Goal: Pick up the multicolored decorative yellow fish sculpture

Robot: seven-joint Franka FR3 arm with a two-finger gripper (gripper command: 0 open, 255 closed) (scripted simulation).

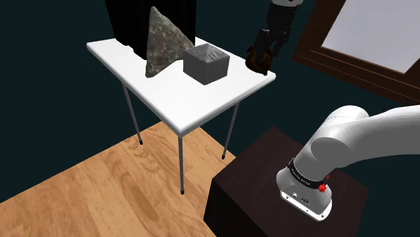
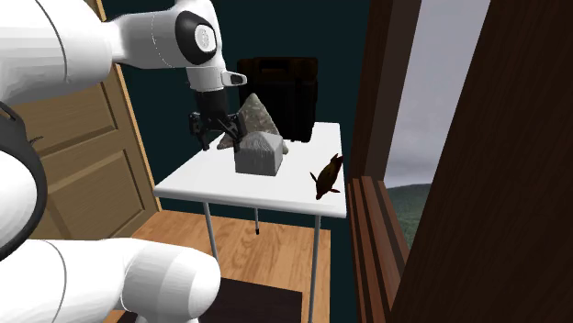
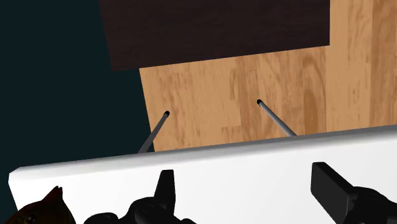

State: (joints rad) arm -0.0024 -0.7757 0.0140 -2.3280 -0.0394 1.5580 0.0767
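Observation:
A small dark brown fish sculpture [image 1: 256,64] stands on the white table [image 1: 182,101], at the corner towards the shoulder view's right. It sits close to the table's edge [image 2: 326,176]. My black gripper [image 1: 264,52] hangs just above that corner, open, with nothing between its fingers. In the wrist view the two fingers [image 3: 164,186] stand wide apart over the white tabletop [image 3: 248,167]. The fish [image 3: 39,207] lies outside the gap there, beyond the nearer finger. In the second exterior view the gripper [image 2: 219,139] shows in front of the other objects.
A mottled triangular stone [image 1: 161,44] and a grey cube [image 1: 206,62] stand on the table beside the fish. A black case [image 1: 131,20] is at the back of the table. A dark window frame [image 1: 350,64] is close by. The stand [image 1: 269,195] rests on wooden floor [image 1: 101,195].

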